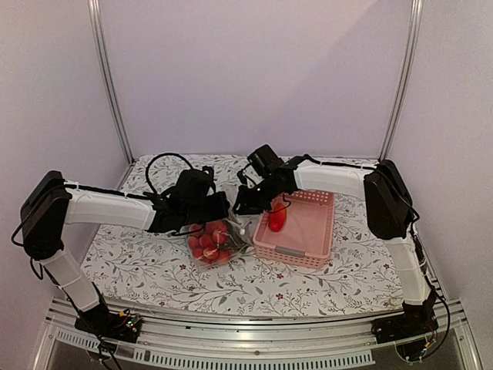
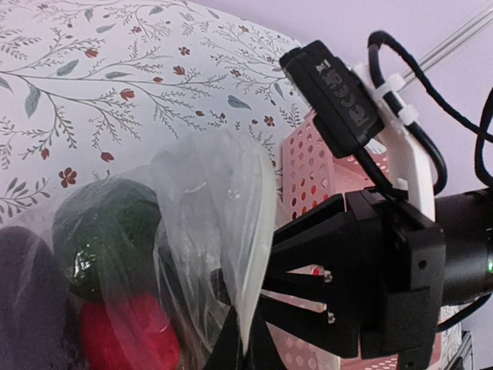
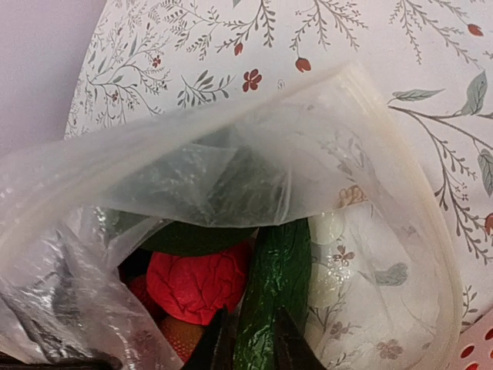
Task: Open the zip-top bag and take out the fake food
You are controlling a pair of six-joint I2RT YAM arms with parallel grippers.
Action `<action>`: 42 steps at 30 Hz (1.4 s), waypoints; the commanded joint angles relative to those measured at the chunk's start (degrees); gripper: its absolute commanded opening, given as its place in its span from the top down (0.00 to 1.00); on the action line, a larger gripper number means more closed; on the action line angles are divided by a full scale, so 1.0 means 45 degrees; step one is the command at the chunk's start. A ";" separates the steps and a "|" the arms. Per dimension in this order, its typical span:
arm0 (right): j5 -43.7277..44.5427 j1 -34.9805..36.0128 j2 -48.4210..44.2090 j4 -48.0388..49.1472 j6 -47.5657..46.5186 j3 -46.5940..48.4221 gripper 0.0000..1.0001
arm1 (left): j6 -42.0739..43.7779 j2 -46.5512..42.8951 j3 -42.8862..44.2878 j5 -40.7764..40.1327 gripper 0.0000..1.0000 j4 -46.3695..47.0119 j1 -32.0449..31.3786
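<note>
The zip-top bag [image 1: 218,243] lies left of the pink basket with its mouth held open. My left gripper [image 2: 245,311] is shut on a fold of the bag's upper edge [image 2: 231,200]; from above this gripper [image 1: 223,211] sits just over the bag. My right gripper [image 3: 251,308] reaches into the mouth, its fingers partly open at the green cucumber [image 3: 279,270]. Fake food beside it includes a red wrinkled piece [image 3: 192,281], a dark green avocado [image 2: 104,231] and a purple eggplant [image 2: 21,293]. One red piece [image 1: 277,219] lies in the basket.
The pink slotted basket [image 1: 308,231] stands right of the bag, close to my right arm [image 1: 331,179]. A floral cloth [image 1: 139,266] covers the table. Metal frame posts [image 1: 108,77] rise at the back corners, against white walls.
</note>
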 commanded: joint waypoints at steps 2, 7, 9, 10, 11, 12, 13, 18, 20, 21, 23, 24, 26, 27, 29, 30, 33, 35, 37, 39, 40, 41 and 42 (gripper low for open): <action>-0.1090 -0.0238 -0.1292 0.1992 -0.0221 -0.1179 0.66 | 0.0175 -0.0661 -0.0284 0.1741 1.00 -0.0142 0.0333; -0.2167 -0.0300 -0.1365 0.2814 -0.0378 -0.1795 0.54 | 0.0477 -0.1604 -0.0664 0.2670 1.00 0.0345 0.0440; -0.2398 -0.0300 -0.1469 0.3414 -0.0333 -0.2201 0.49 | 0.0471 -0.1877 -0.0953 0.3409 1.00 0.0738 0.0633; -0.2526 -0.0300 -0.1515 0.3727 -0.0237 -0.2419 0.46 | 0.0351 -0.2052 -0.1157 0.3754 1.00 0.1029 0.0739; -0.2669 -0.0300 -0.1589 0.3986 -0.0137 -0.2590 0.44 | 0.0226 -0.2180 -0.1424 0.4107 1.00 0.1473 0.0881; -0.2814 -0.0300 -0.1613 0.4264 0.0000 -0.2743 0.42 | 0.0057 -0.2289 -0.1702 0.4484 1.00 0.1970 0.0990; -0.2957 -0.0300 -0.1626 0.4485 0.0098 -0.2843 0.39 | -0.0084 -0.2395 -0.1997 0.4824 1.00 0.2453 0.1118; -0.3175 -0.0305 -0.1674 0.5657 0.0912 -0.3251 0.35 | -0.0754 -0.2521 -0.2689 0.5852 1.00 0.3840 0.1507; -0.3251 -0.0300 -0.1737 0.6164 0.1167 -0.3277 0.35 | -0.0737 -0.2348 -0.2542 0.6268 1.00 0.3859 0.1577; -0.3280 -0.0300 -0.1734 0.6361 0.1308 -0.3261 0.36 | -0.0718 -0.2234 -0.2420 0.6499 1.00 0.3885 0.1597; -0.3263 -0.0300 -0.1612 0.6523 0.1503 -0.3053 0.36 | -0.0740 -0.2039 -0.2255 0.6959 1.00 0.4070 0.1621; -0.3301 -0.0300 -0.1492 0.6471 0.1638 -0.2862 0.37 | -0.0777 -0.1969 -0.2218 0.7207 1.00 0.4241 0.1614; -0.3495 -0.0300 -0.1035 0.6463 0.1768 -0.2615 0.40 | -0.0966 -0.1857 -0.2238 0.7505 1.00 0.4679 0.1674; -0.3557 -0.0300 -0.0909 0.6554 0.1922 -0.2590 0.40 | -0.1049 -0.1816 -0.2243 0.7628 1.00 0.4849 0.1709; -0.3738 -0.0300 -0.0648 0.6820 0.2171 -0.2586 0.40 | -0.1129 -0.1737 -0.2191 0.7879 1.00 0.5028 0.1735; -0.3810 -0.0283 -0.0556 0.6855 0.2282 -0.2586 0.38 | -0.1165 -0.1696 -0.2154 0.7980 1.00 0.5059 0.1748; -0.3866 -0.0281 -0.0333 0.7457 0.2705 -0.2560 0.26 | -0.1182 -0.1602 -0.2046 0.8342 1.00 0.5217 0.1775; -0.3826 -0.0271 -0.0153 0.7575 0.2928 -0.2426 0.22 | -0.1199 -0.1534 -0.1930 0.8640 1.00 0.5297 0.1774; -0.3760 -0.0235 0.0125 0.7428 0.3065 -0.2138 0.21 | -0.1195 -0.1493 -0.1889 0.8842 1.00 0.5329 0.1803; -0.3662 -0.0189 0.0417 0.7463 0.3026 -0.1986 0.20 | -0.1215 -0.1451 -0.1874 0.8955 1.00 0.5371 0.1821; -0.3639 -0.0167 0.0532 0.7500 0.2990 -0.1940 0.20 | -0.1254 -0.1434 -0.1880 0.9020 1.00 0.5373 0.1840; -0.3621 -0.0135 0.0626 0.7511 0.2949 -0.1898 0.20 | -0.1303 -0.1392 -0.1890 0.9102 1.00 0.5400 0.1874; -0.3617 -0.0126 0.0778 0.7515 0.2935 -0.1857 0.20 | -0.1326 -0.1348 -0.1879 0.9163 1.00 0.5428 0.1897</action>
